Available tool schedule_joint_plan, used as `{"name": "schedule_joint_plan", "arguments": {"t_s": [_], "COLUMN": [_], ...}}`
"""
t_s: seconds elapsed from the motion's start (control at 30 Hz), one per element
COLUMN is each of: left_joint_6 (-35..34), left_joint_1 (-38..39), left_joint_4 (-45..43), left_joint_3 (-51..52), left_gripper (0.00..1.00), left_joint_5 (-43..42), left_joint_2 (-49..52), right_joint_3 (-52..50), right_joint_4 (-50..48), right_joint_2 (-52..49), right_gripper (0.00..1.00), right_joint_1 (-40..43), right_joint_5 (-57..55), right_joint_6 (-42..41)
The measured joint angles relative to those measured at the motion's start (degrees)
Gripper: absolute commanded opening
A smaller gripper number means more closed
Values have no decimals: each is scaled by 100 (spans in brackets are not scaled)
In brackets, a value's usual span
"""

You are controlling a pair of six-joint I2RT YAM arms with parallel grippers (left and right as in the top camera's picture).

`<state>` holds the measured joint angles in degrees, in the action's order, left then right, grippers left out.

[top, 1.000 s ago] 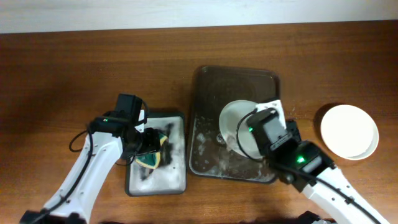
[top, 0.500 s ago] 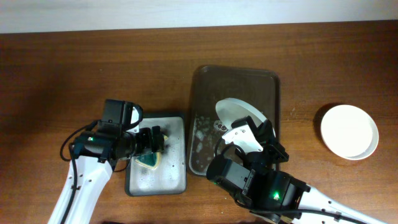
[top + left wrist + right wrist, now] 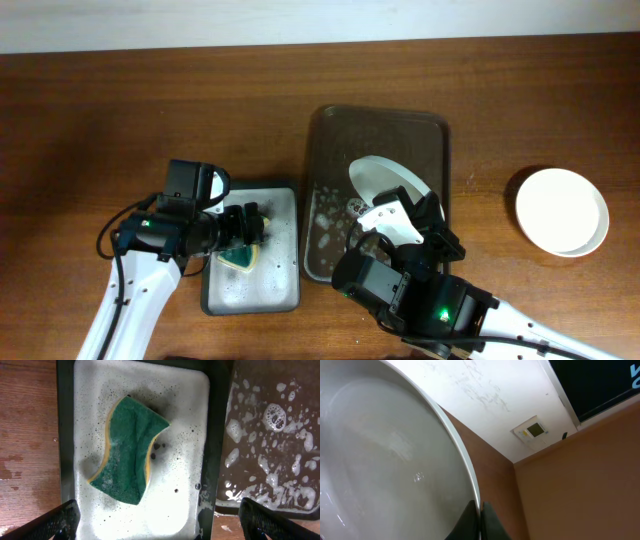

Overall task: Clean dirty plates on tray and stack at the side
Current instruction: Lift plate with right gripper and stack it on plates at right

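Small grey tray (image 3: 272, 288) holding a sponge (image 3: 131, 450), on a wooden table (image 3: 90, 110).
Green-topped, yellow-edged, bent into a curve, lying flat left of the grey tray's middle; dark specks and soapy film across that tray's floor.

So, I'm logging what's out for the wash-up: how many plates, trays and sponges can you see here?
Plates: 2, the tilted plate over the brown tray and the side plate, which may be a stack.
Trays: 2, the brown tray and the grey tray.
Sponges: 1, the green sponge.
Total: 5.
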<state>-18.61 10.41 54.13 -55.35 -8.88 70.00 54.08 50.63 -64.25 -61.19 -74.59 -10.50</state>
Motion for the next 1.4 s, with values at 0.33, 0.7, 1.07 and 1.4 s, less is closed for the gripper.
{"name": "schedule_joint_plan", "arguments": {"t_s": [0.33, 0.7, 1.07, 1.4], "left_joint_6": [0, 0, 0, 0], "left_joint_1": [0, 0, 0, 0], "left_joint_4": [0, -2, 0, 0], "left_joint_3": [0, 0, 2, 2], "left_gripper": [100, 100, 100, 100], "left_joint_5": [0, 0, -15, -17], "left_joint_2": [0, 0, 0, -4], "right_joint_3": [0, 0, -4, -7], "right_joint_4": [0, 0, -201, -92], "right_joint_2": [0, 0, 0, 0], "right_gripper": [4, 4, 4, 4], "right_joint_1": [0, 0, 66, 90], "right_joint_5": [-2, 0, -42, 50], "right_joint_6": [-2, 2, 22, 22]}}
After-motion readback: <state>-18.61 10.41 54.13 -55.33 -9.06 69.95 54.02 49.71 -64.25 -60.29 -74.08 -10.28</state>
